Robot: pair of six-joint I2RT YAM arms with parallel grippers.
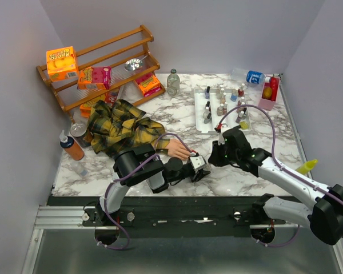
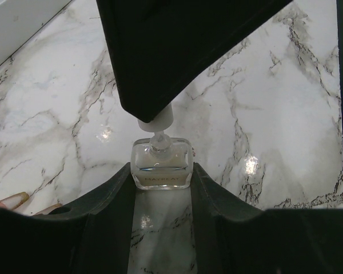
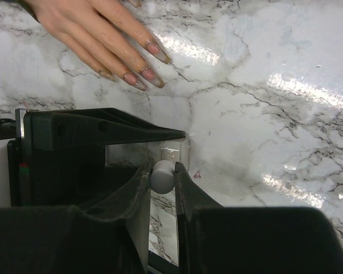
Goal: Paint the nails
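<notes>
A peach mannequin hand (image 1: 177, 149) sticks out of a yellow-and-black plaid sleeve (image 1: 123, 127). Its nails (image 3: 142, 76) show in the right wrist view, dirty pink and brown. My left gripper (image 2: 162, 174) is shut on a clear square polish bottle (image 2: 162, 164) standing on the marble; the bottle also shows in the top view (image 1: 199, 162). My right gripper (image 3: 162, 170) is shut on the bottle's white cap (image 3: 162, 175), right over the bottle. In the left wrist view the cap (image 2: 158, 120) sits just above the bottle's neck.
A white tray (image 1: 201, 117) with several polish bottles stands at the back right. A wooden rack (image 1: 97, 65) with snack boxes is at the back left. An orange bottle (image 1: 73, 147) and a can (image 1: 79, 131) stand left of the sleeve. A yellow item (image 1: 306, 166) lies at the right edge.
</notes>
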